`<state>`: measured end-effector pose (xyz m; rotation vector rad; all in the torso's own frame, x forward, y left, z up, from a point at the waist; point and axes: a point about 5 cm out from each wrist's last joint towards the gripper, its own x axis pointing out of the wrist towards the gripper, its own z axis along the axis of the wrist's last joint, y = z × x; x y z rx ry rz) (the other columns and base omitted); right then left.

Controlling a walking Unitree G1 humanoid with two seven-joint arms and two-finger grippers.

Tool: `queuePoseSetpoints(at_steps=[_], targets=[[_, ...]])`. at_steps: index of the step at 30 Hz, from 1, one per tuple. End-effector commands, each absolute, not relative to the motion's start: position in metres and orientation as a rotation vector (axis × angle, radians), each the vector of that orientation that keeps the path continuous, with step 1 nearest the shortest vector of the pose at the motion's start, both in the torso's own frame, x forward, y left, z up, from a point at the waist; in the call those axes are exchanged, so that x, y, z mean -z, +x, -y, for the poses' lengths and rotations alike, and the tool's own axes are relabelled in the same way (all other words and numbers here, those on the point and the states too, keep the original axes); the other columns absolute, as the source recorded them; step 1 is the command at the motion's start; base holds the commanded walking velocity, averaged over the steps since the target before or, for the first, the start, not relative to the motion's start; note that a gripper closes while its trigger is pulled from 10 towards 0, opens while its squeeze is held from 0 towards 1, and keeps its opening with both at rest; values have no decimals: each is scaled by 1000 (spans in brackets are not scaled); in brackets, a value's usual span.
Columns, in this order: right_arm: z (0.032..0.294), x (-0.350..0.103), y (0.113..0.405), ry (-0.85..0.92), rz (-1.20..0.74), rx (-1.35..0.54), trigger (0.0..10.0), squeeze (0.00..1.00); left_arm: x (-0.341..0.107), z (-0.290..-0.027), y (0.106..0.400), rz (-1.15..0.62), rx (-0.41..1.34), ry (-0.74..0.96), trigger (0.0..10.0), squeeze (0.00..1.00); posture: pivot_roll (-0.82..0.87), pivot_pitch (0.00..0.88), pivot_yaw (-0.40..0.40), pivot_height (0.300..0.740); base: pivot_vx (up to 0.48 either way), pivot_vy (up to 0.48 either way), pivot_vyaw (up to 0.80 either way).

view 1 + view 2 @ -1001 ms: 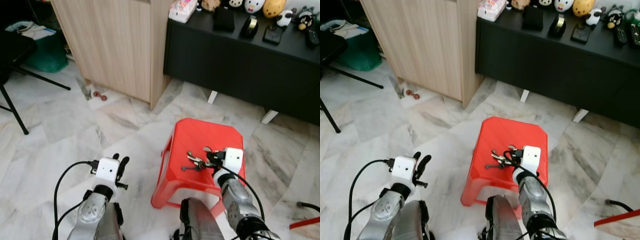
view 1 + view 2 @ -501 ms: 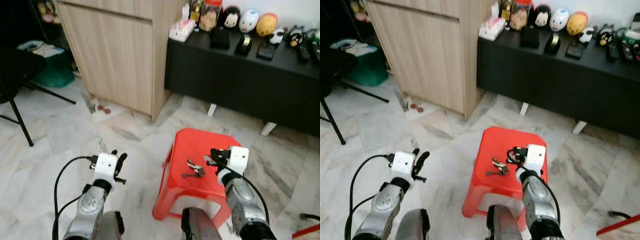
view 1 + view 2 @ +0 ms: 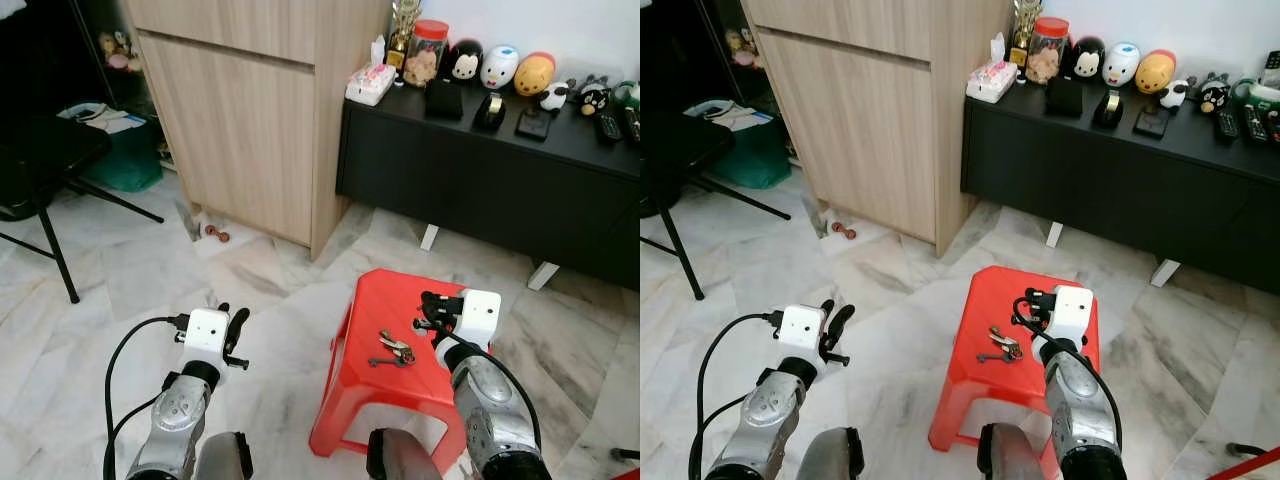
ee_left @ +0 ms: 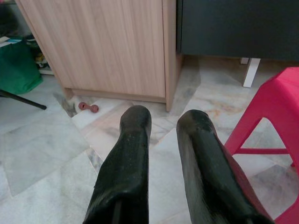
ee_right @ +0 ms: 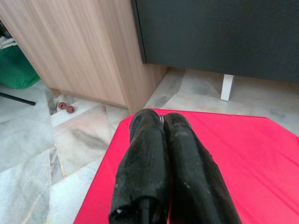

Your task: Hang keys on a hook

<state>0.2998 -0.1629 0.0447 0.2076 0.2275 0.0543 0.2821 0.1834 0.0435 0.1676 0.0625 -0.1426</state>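
A bunch of keys [image 3: 392, 350] lies on top of a red plastic stool [image 3: 400, 290], near its front edge. My right gripper [image 3: 427, 311] hovers just above and to the right of the keys, apart from them. Its fingers [image 5: 152, 140] are pressed together, pointing across the stool top [image 5: 243, 154] toward the cabinet. My left gripper [image 3: 235, 331] hangs over the marble floor to the left of the stool. Its fingers [image 4: 135, 135] stand a little apart with nothing between them.
A light wooden cabinet [image 3: 250, 110] stands ahead on the left. A low black sideboard [image 3: 500, 170] with figurines and a jar stands ahead on the right. A black chair [image 3: 40, 170] and a green bin [image 3: 125, 160] are at far left. A small red object [image 3: 216, 236] lies by the cabinet's foot.
The head camera has tilted up, showing more of the cabinet and sideboard. My right gripper has lifted away from the keys, which stay on the stool.
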Motion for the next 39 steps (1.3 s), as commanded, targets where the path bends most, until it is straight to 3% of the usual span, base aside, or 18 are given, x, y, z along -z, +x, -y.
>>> queuePoseSetpoints(at_steps=[1, 8, 20, 32, 39], targets=[[162, -51, 303, 217, -215, -55, 10000, 0, -43, -184, 283, -63, 139, 153, 10000, 0, -32, 0, -66, 627, 0, 0, 0], [150, -53, 307, 224, -255, -175, 10000, 0, -43, -183, 283, -60, 158, 151, 10000, 0, -30, 0, -65, 672, 0, 0, 0], [156, -50, 305, 221, -276, -154, 10000, 0, -40, -180, 280, -75, 189, 132, 10000, 0, -34, 0, -60, 740, 0, 0, 0], [179, -6, 286, 165, -453, -2, 10000, 0, -16, -190, 269, -200, 132, 82, 10000, 0, -26, 0, -62, 740, 0, 0, 0], [194, 34, 255, 130, -663, 88, 10000, 0, 15, -201, 249, -380, 92, 55, 10000, 0, -17, 0, -63, 740, 0, 0, 0]])
